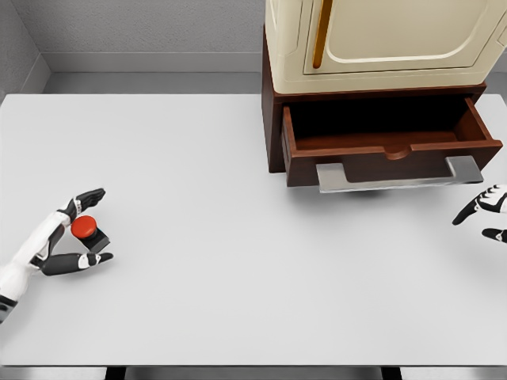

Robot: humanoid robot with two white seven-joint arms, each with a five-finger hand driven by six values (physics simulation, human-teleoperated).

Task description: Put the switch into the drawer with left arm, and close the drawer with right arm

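Nearest me, low on the left: left hand (70,237) lying on the table (238,277), thumb and forefinger spread wide in a fork. The switch (85,230), red button on a dark base, sits inside that fork, between the upper finger (89,197) and the lower one (83,262). I can't tell whether either fingertip touches it; I read it as bracketed, not yet gripped. The wide spread makes sense to me as a pre-grasp: both digits flank the base so a pinch can close on it from two sides.

Far right edge, a little farther out: right hand (485,212), cut off by the frame. Only a few dark-tipped fingers show, loosely spread, holding nothing. It waits just below and beside the drawer front, which I take as staging for the push.

Beyond the fingers of both hands: the drawer (380,150), pulled open from the dark wood cabinet (273,119), metal handle (396,176) facing me. Its inside is in deep shadow; I can't make out whether anything lies in there. The cream upper unit (380,39) runs off the top of the view.

Switch is well apart from the drawer, so the whole carry is ahead. Closing comes after.
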